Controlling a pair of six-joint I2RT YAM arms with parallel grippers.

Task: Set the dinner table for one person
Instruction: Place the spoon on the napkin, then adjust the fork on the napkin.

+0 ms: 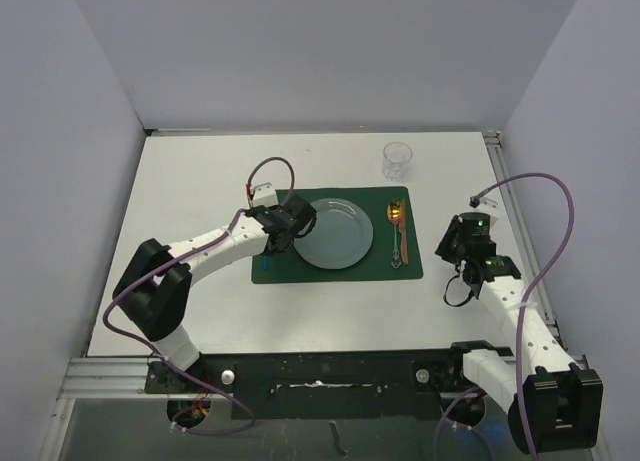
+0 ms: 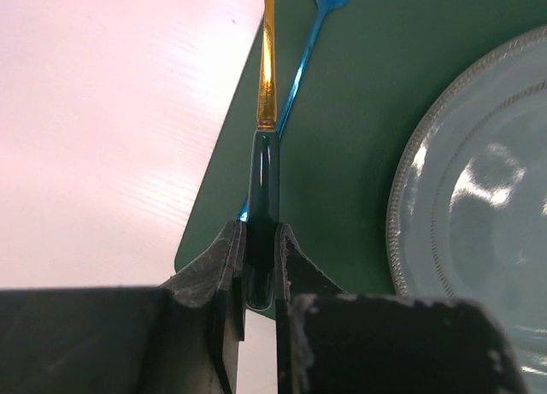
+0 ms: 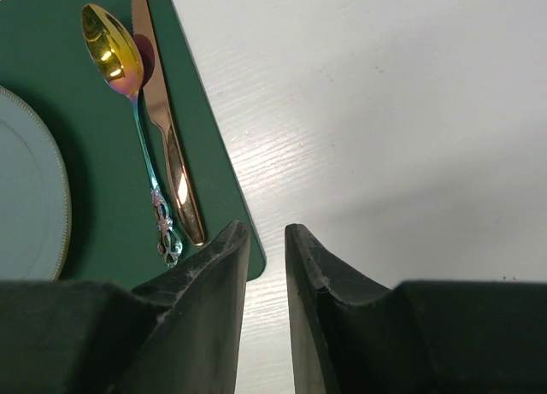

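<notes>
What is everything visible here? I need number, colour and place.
dinner table: 1, white, under everything
placemat: 1, dark green, table centre
plate: 1, pale blue-grey, on placemat
cup: 1, clear, table, beyond placemat
spoon: 1, gold bowl, right of plate
knife: 1, copper, right of spoon
fork: 1, blue, placemat's left edge
green-handled utensil: 1, gold shaft, held beside fork
left gripper: 1, black, shut on green-handled utensil
right gripper: 1, black, open, right of placemat

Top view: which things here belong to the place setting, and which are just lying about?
Belong: dinner table, green placemat, blue-grey plate, rainbow spoon, rose-gold knife, clear cup, blue fork, gold utensil with green handle in the left gripper.
Lying about: nothing loose; right gripper hangs empty beside the placemat.
</notes>
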